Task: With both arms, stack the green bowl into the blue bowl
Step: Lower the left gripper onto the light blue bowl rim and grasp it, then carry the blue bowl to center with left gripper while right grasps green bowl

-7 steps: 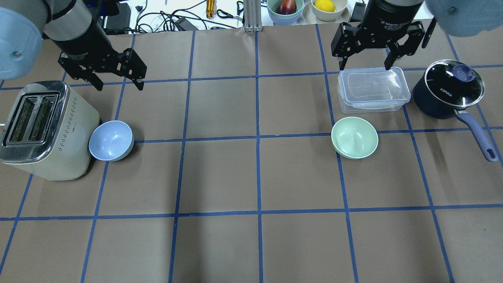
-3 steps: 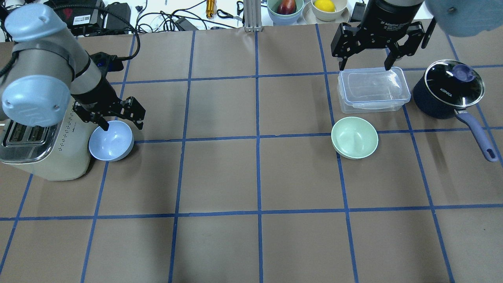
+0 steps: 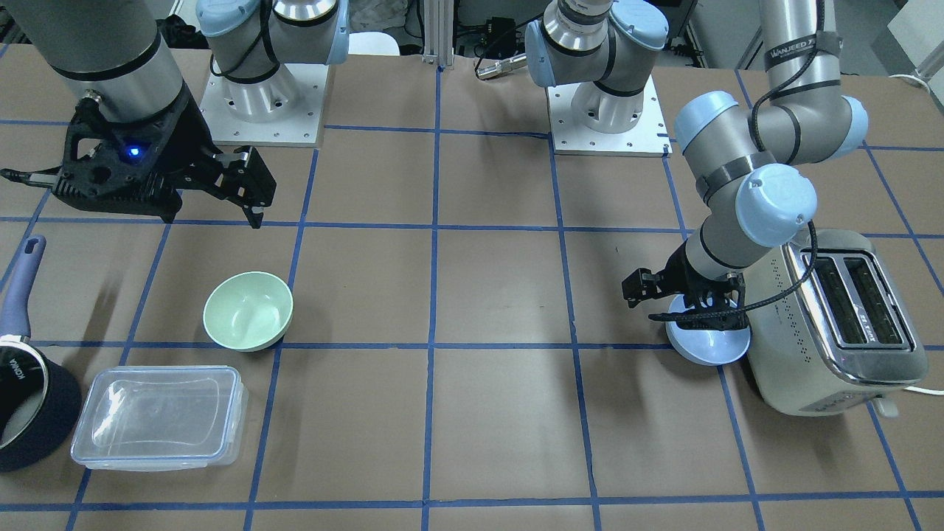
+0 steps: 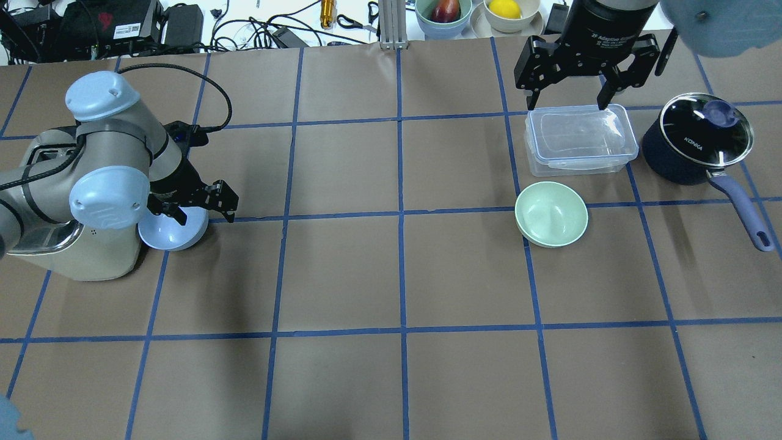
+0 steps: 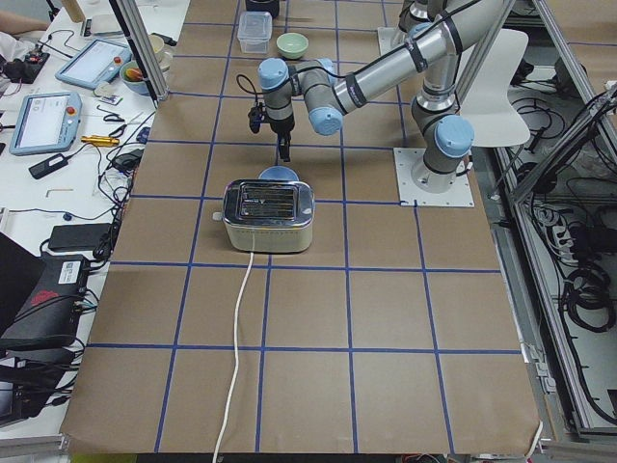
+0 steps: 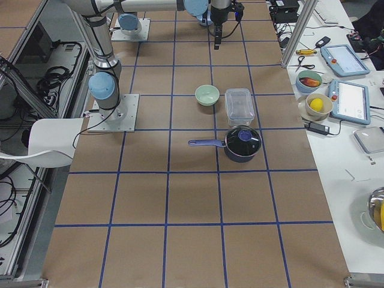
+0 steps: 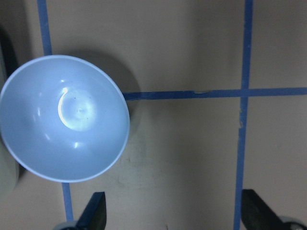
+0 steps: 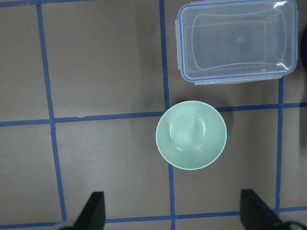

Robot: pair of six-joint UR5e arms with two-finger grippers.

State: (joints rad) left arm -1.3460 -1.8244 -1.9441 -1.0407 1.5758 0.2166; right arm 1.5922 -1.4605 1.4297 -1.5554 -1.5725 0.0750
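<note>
Left gripper (image 4: 206,214) is down low, jaws apart: blue bowl (image 4: 176,236) sits just off it toward the toaster (image 4: 91,260), rim under one jaw. Right gripper (image 4: 567,91) hangs spread, green bowl (image 4: 551,214) well below.

Mint: green bowl (image 4: 551,214); periwinkle: blue bowl (image 4: 176,238); brown, blue-gridded: table (image 4: 342,275).

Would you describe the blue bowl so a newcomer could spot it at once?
Find the cream toaster on the robot's left side of the table. The blue bowl sits right beside it, under the left gripper. It is periwinkle; the green bowl lies by the clear box.
</note>
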